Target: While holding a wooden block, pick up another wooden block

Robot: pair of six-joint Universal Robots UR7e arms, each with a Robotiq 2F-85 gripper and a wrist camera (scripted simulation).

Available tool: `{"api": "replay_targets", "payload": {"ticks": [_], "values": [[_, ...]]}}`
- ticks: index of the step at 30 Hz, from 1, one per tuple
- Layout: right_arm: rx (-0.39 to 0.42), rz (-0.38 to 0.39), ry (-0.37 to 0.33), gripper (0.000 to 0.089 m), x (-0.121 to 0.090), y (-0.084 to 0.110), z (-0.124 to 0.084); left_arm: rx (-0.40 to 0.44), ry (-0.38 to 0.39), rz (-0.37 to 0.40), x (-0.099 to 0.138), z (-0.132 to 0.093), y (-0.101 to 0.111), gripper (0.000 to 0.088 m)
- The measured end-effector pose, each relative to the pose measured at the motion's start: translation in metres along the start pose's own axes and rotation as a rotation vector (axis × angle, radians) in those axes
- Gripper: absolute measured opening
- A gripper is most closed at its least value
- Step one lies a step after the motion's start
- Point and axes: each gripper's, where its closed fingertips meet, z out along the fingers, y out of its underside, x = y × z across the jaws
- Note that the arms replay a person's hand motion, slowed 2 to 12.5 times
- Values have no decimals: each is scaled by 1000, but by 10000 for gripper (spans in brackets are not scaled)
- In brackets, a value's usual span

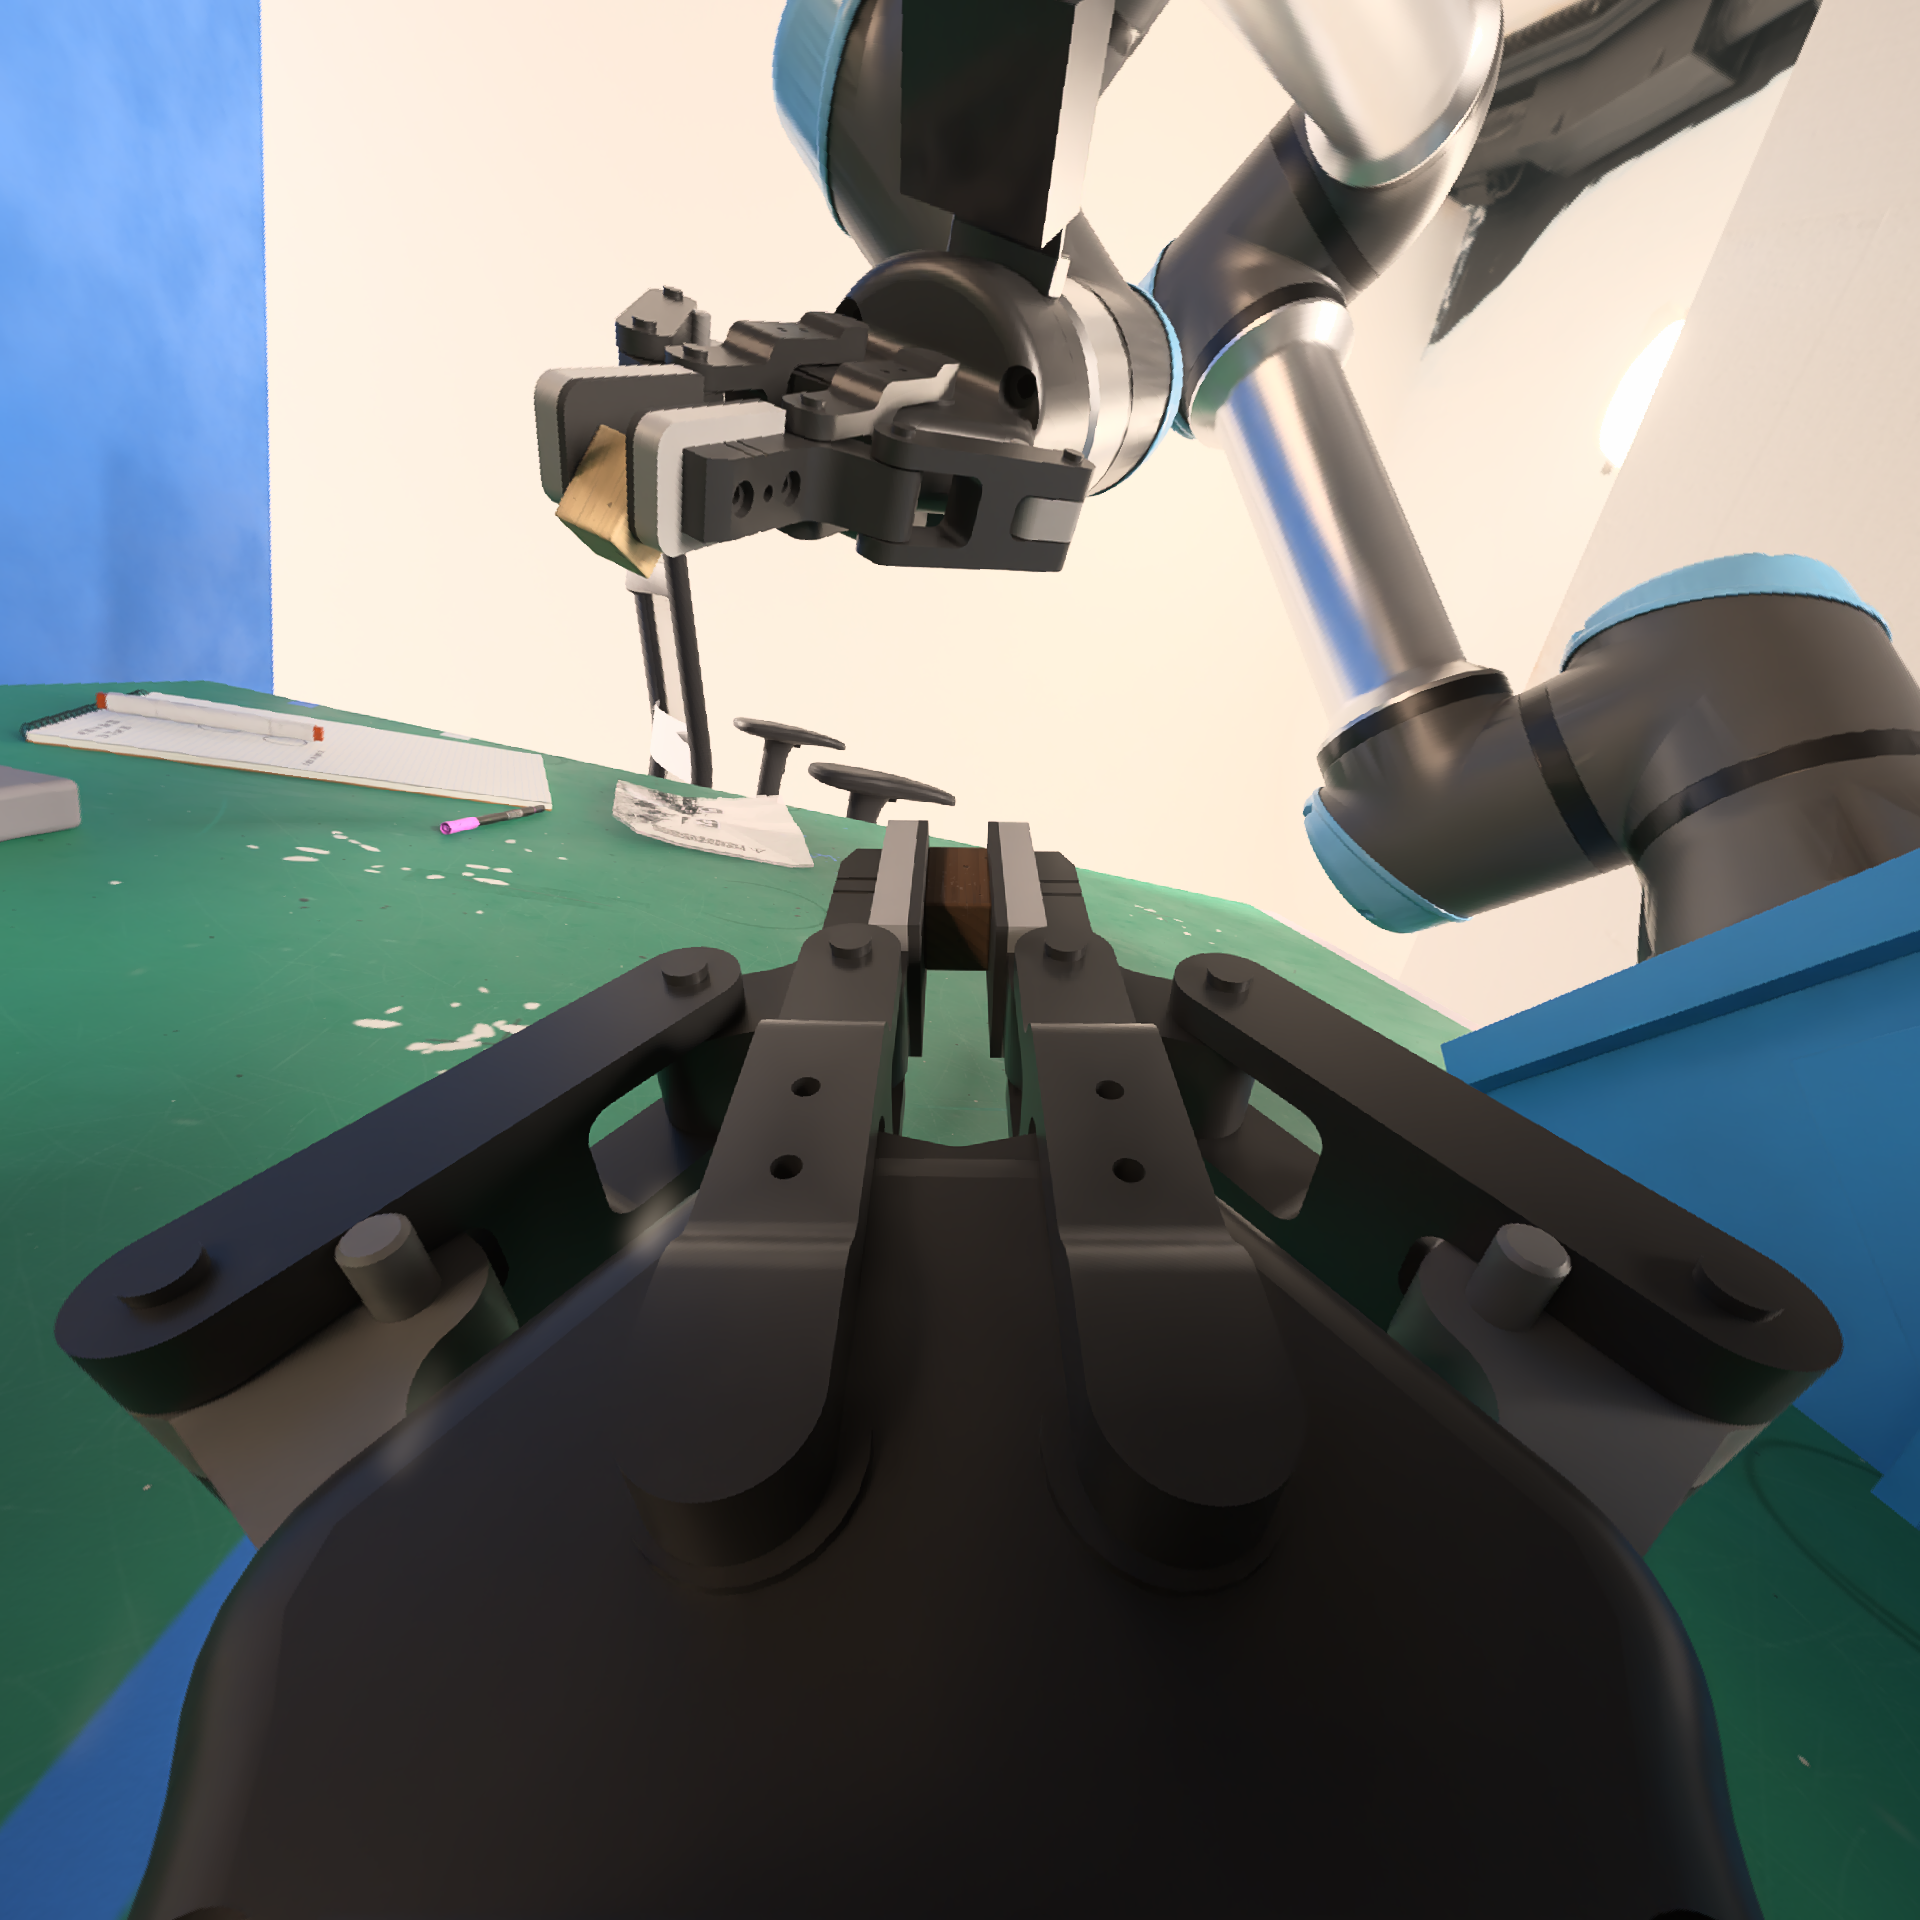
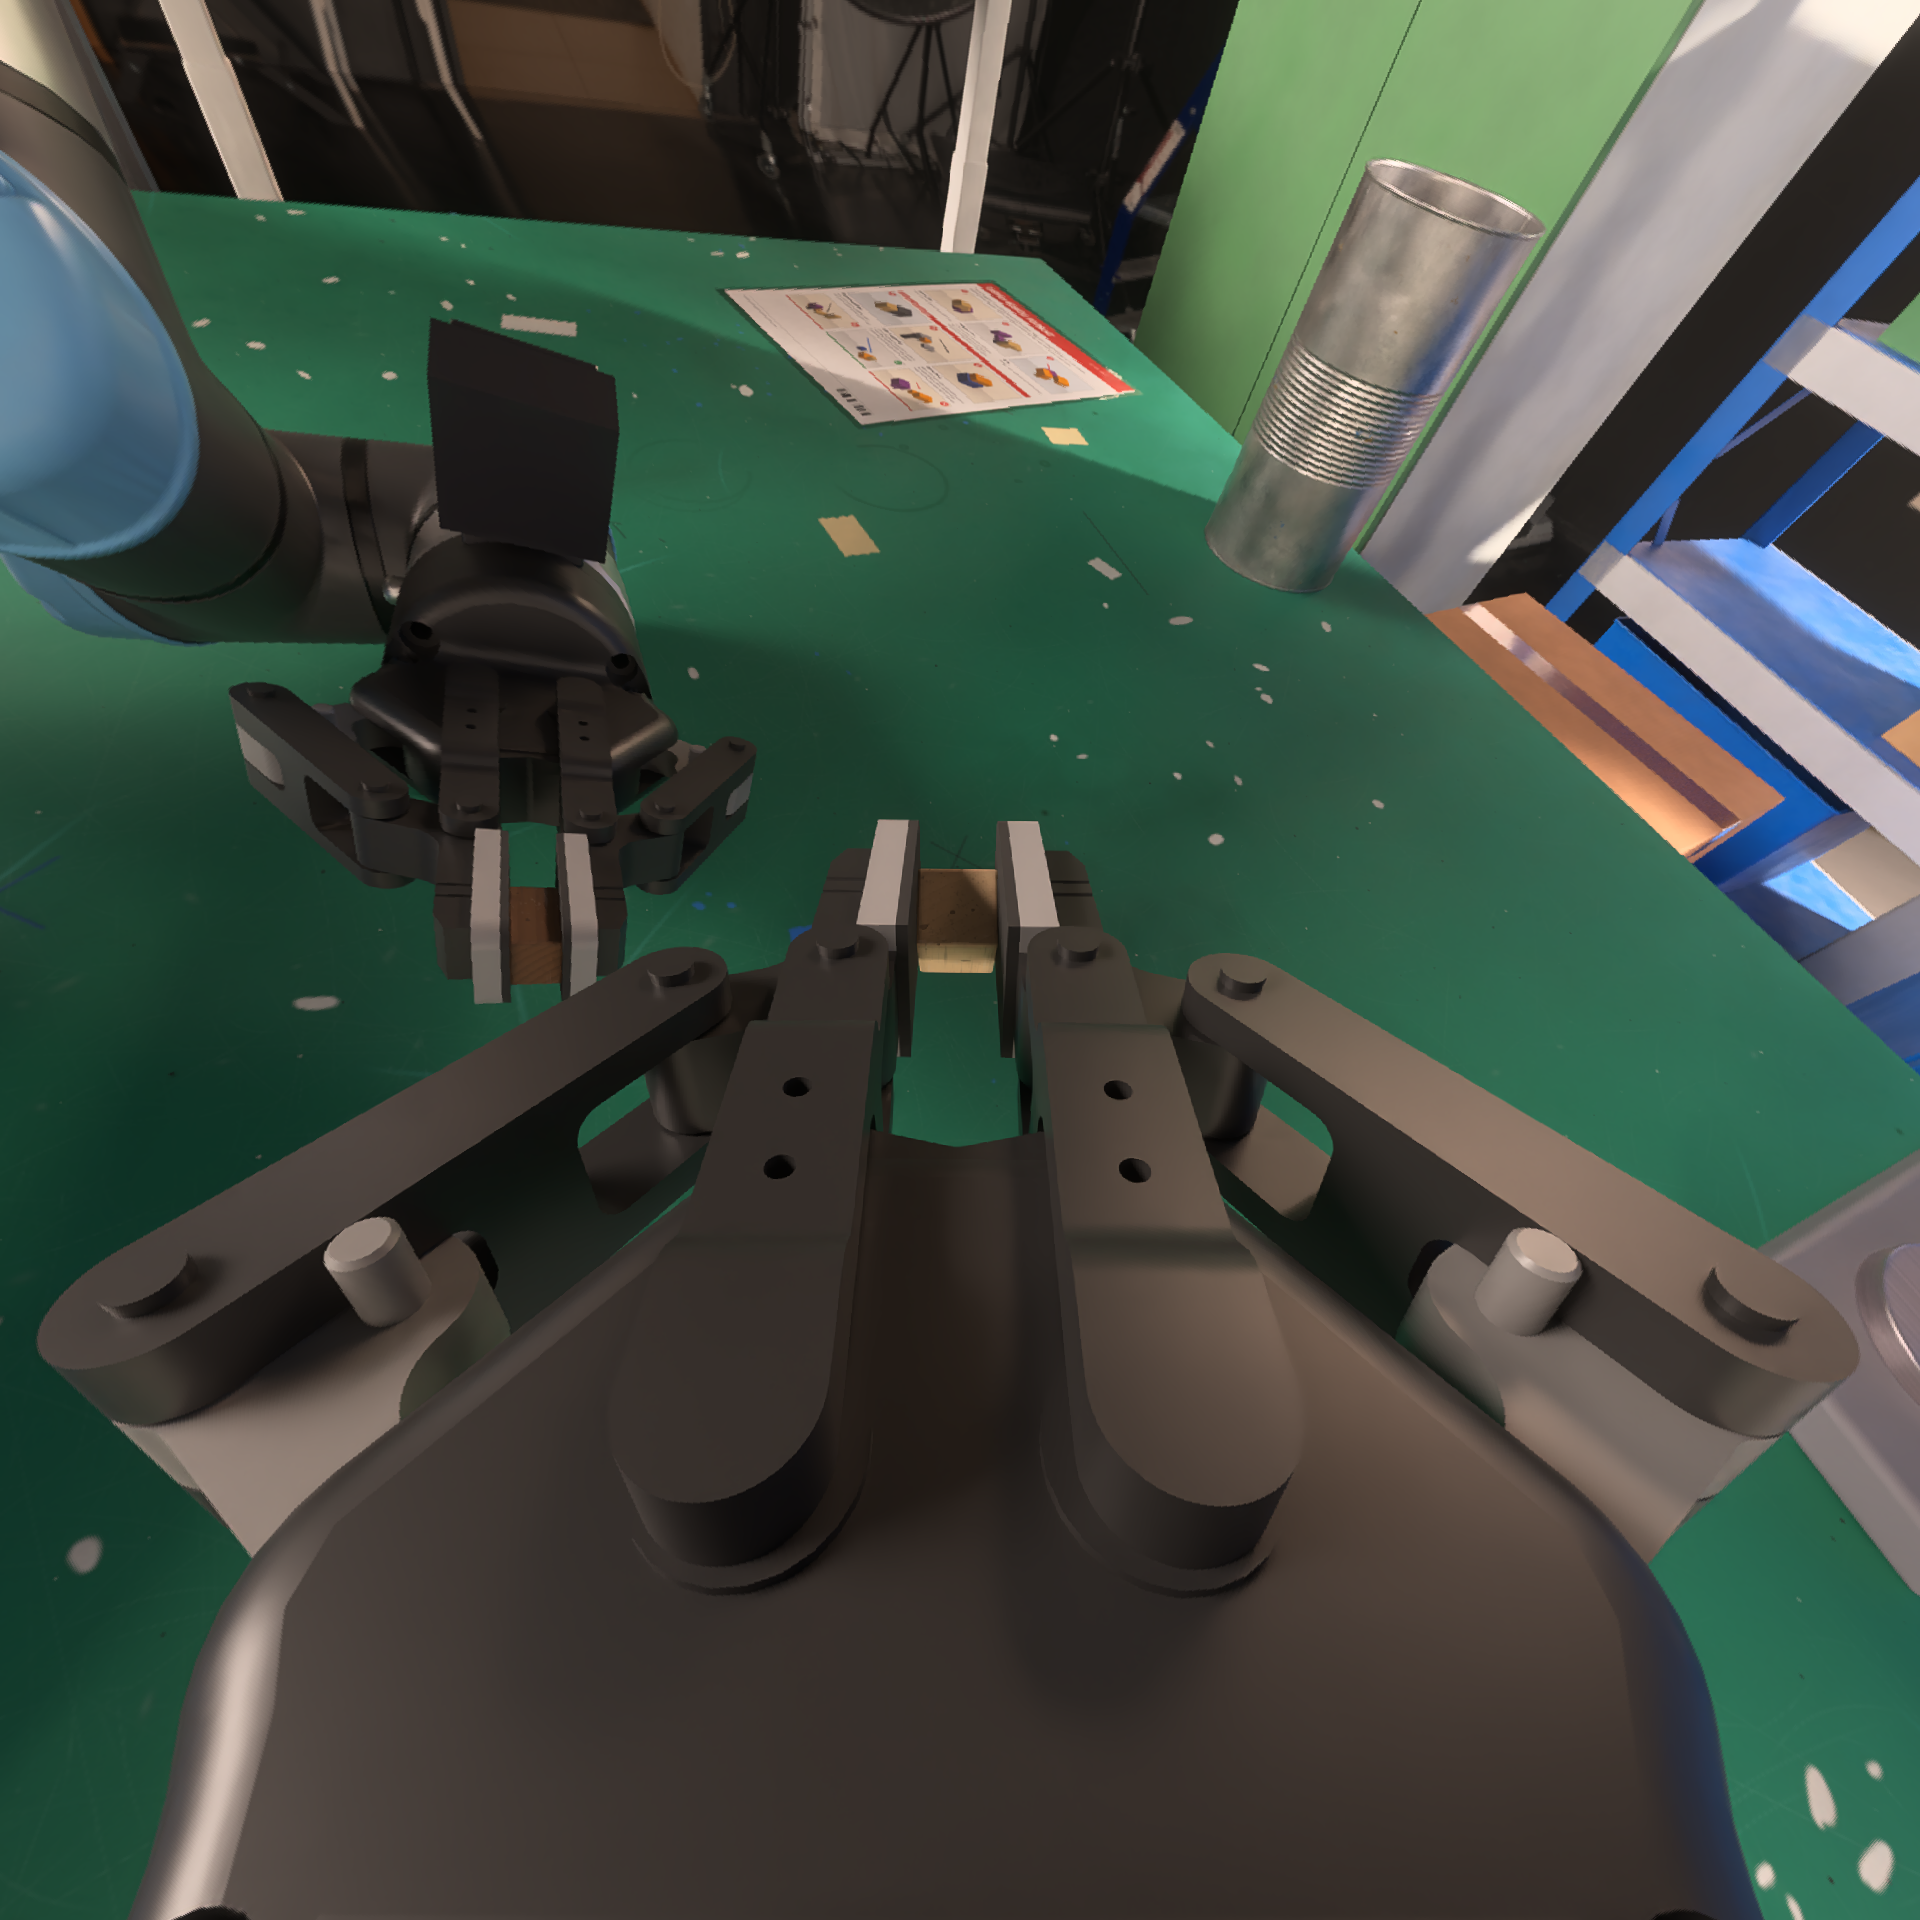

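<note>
My left gripper (image 1: 956,883) is shut on a dark brown wooden block (image 1: 956,920) and holds it low over the green table (image 1: 260,987). My right gripper (image 2: 956,883) is shut on a pale wooden block (image 2: 956,920), held well above the table. In the left wrist view the right gripper (image 1: 603,478) hangs high ahead with the pale block (image 1: 601,504) between its pads. In the right wrist view the left gripper (image 2: 535,914) shows at the left, with the brown block (image 2: 532,935) between its pads.
A metal can (image 2: 1361,384) stands at the table's far right edge beside blue shelving (image 2: 1766,623). A printed sheet (image 2: 925,348) lies far back. A notebook with a pen (image 1: 291,753), a small marker (image 1: 488,821), a folded paper (image 1: 717,836) and a blue box (image 1: 1714,1143) also show.
</note>
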Motion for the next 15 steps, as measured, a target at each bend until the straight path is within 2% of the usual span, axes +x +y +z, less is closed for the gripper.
{"api": "replay_targets", "payload": {"ticks": [15], "values": [[-17,-15,13,129,0,2,0,-2,-1,-1,0,0,0,99]]}}
